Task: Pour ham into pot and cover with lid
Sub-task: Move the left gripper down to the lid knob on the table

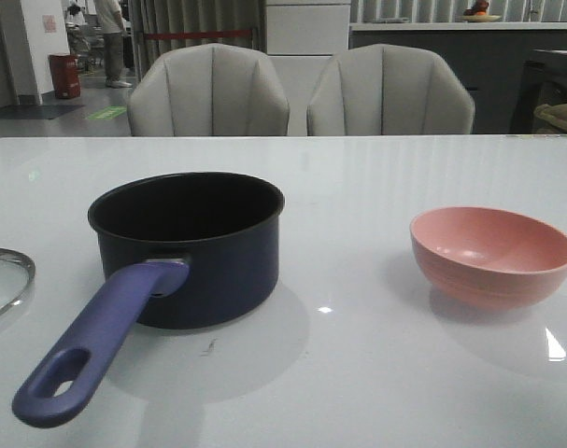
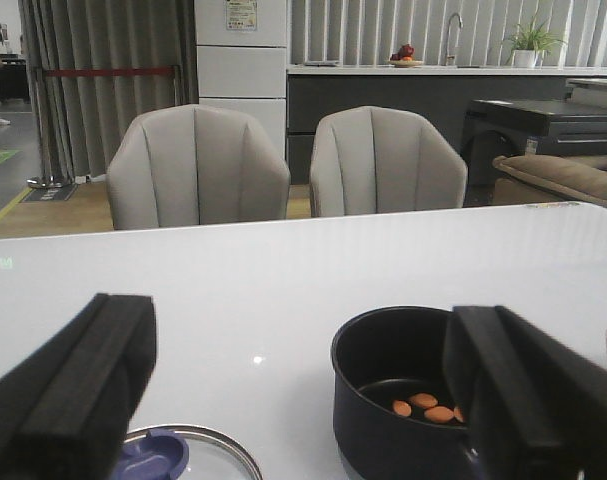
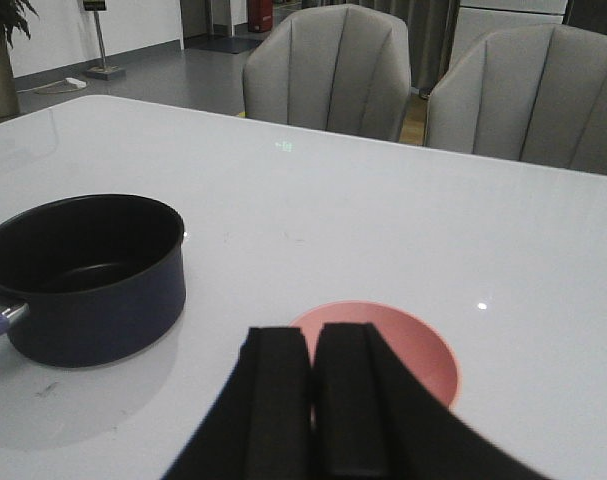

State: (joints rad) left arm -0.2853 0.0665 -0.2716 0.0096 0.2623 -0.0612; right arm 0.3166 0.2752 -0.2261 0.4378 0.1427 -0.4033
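Judging progress first: we see the ham point(image 2: 423, 406) already lying in the pot point(image 1: 191, 247), a few orange pieces on the black bottom, lower right of the left wrist view. So the pour looks done. The pink bowl point(image 1: 493, 254) sits upright at the right of the front view, well apart from the pot, and we see nothing in it.

What's left, we'd say, is the cover. The lid point(image 1: 3, 280) lies flat on the table point(image 1: 358, 177) at the left edge of the front view, cut off by the frame, near the pot but not touching it. Its blue knob shows at the bottom of the left wrist view, low between the fingers. The pot is uncovered, handle pointing to the lower left of the front view.

Left gripper point(image 2: 283, 400): jaws spread wide, nothing between them, above the lid. Right gripper point(image 3: 311, 400): fingers pressed together, holding nothing, over the bowl's near rim at the bottom centre of its view.

Next, we judge, the left goes down onto the knob.
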